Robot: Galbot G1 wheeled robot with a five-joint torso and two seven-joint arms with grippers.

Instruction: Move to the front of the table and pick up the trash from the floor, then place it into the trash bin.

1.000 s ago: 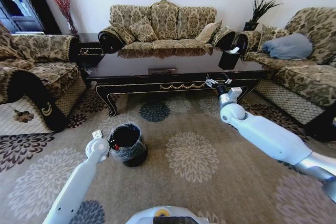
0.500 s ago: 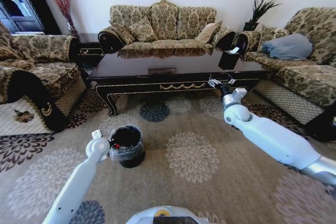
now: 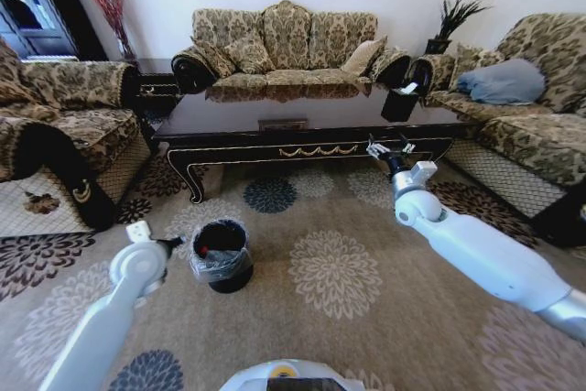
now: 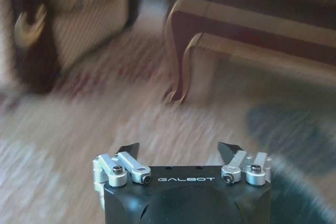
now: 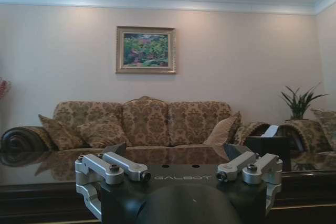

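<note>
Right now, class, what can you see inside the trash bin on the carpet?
The trash bin has a clear crinkly bag lining it and something small and red near the rim; the rest of its inside is dark, so anything deeper is hidden. The left tool hangs beside it, open and empty.

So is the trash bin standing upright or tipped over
Upright. The trash bin stands on the carpet with its bag-lined mouth facing up, beside the left gripper.
</note>
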